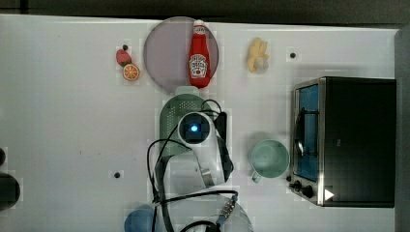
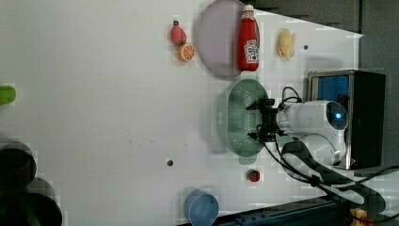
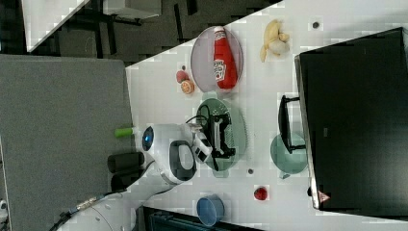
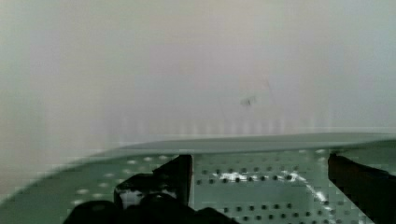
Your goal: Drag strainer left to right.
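Top view: strainer (image 1: 180, 108) on the tabletop (image 1: 67, 121), just below the lilac plate (image 1: 167, 53), left of the mug (image 1: 269, 158). Left view: hand (image 2: 256, 120) spread wide inside the strainer's bowl. Wrist view: dark fingers (image 4: 180, 175) apart over the perforated floor, gripping nothing.

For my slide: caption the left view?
Open gripper poised inside the mint strainer, just below the ketchup-topped lilac plate.
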Controlling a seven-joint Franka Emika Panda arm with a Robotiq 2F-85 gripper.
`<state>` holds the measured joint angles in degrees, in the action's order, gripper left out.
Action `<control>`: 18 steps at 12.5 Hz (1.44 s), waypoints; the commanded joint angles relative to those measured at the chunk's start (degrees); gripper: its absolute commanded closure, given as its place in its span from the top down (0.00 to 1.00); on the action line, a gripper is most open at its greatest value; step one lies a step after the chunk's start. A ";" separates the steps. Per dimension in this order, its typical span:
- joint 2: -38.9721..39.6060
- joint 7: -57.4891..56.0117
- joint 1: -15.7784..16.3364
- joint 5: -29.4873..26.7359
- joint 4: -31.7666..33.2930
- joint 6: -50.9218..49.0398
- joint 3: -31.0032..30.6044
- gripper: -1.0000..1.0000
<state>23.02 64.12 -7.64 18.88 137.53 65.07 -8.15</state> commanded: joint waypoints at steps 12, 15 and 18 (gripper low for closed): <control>-3.35 -26.56 -1.32 -1.30 0.01 2.75 8.06 1.00; -11.13 -27.66 -1.34 -1.66 -0.31 -2.33 3.83 1.00; -19.51 -28.31 -1.28 -1.77 -3.29 -15.66 0.73 1.00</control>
<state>6.86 39.33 -10.22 17.01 136.30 51.76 -5.18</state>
